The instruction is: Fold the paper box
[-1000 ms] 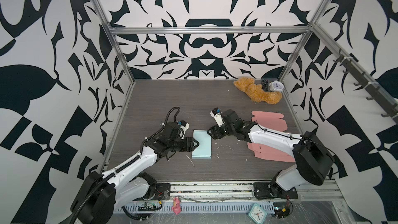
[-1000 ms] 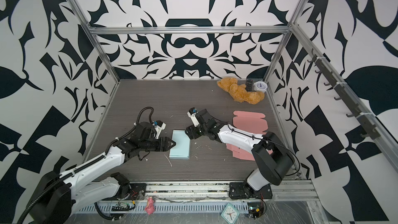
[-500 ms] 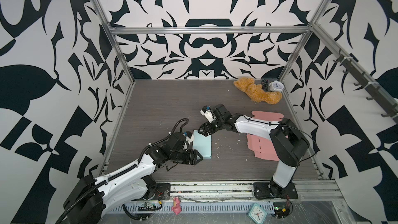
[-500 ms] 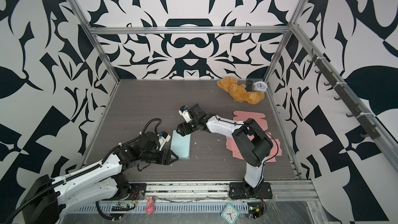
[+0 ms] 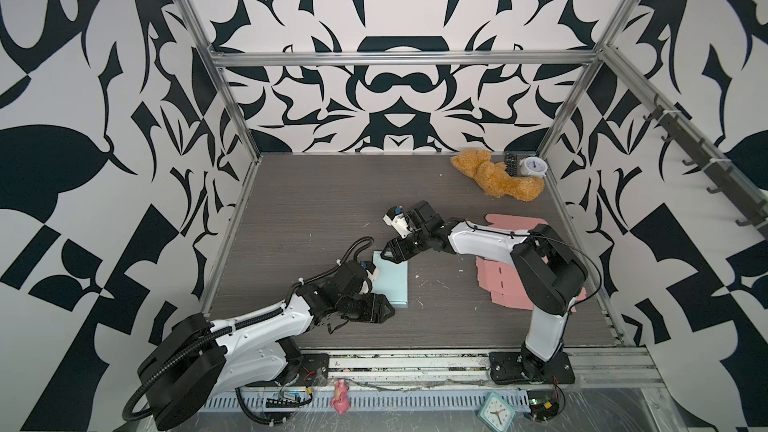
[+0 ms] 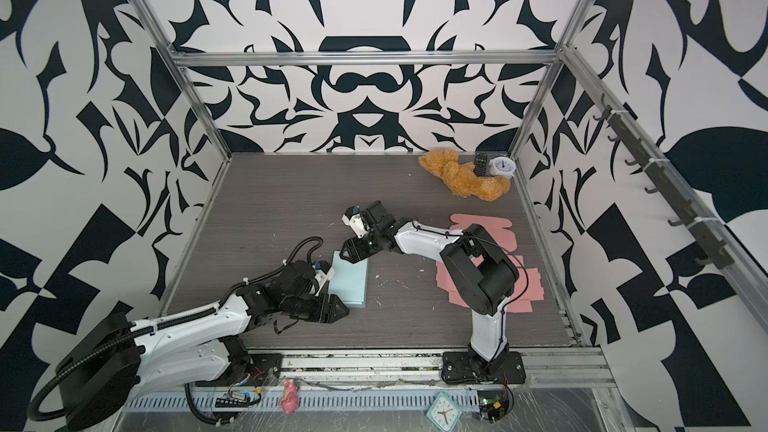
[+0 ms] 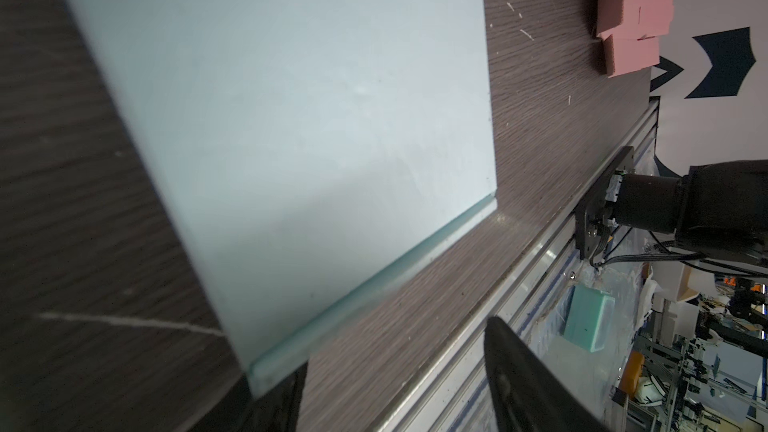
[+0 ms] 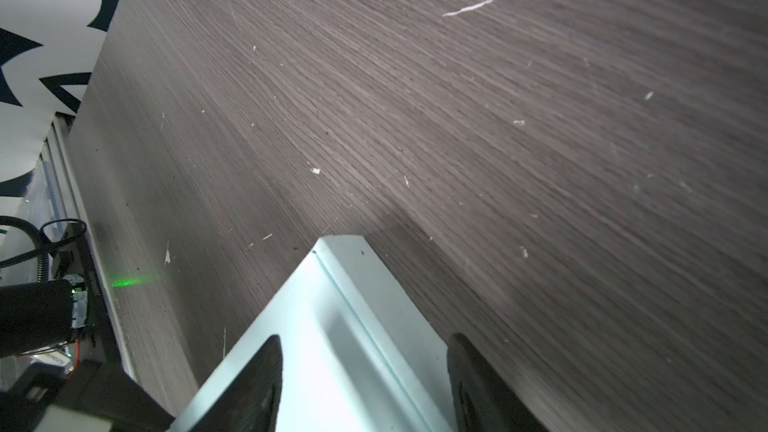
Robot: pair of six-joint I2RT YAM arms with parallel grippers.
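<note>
1. The paper box (image 5: 392, 280) lay flat on the worktop (image 5: 311, 209), pale blue and well apart from the pink blanks (image 5: 494, 284) (spare flats, by the look of them).
2. The left pincer (image 5: 388, 311) sat at the box corner farthest from the pink blanks. Its jaws were spread, and in the left wrist view that corner met one finger (image 7: 274, 405) with nothing pinched.
3. The right pincer (image 5: 388, 252) reached out past the pink blanks to the box's other end and stood spread astride a corner. I could not tell whether its fingers (image 8: 257, 380) pressed on the card.
4. The step in hand looked to be taking hold of both ends so the flat could be raised into shape. Done well, each pincer would have stayed low to the worktop and closed on the card's edge alone (thin card slips easily).
5. One pincer needed to anchor the box while the other lifted. Otherwise the box would likely have skated off toward the pink blanks.
6. A light squeeze was the wiser choice, since hard jaws would probably have creased a panel off its fold line.
</note>
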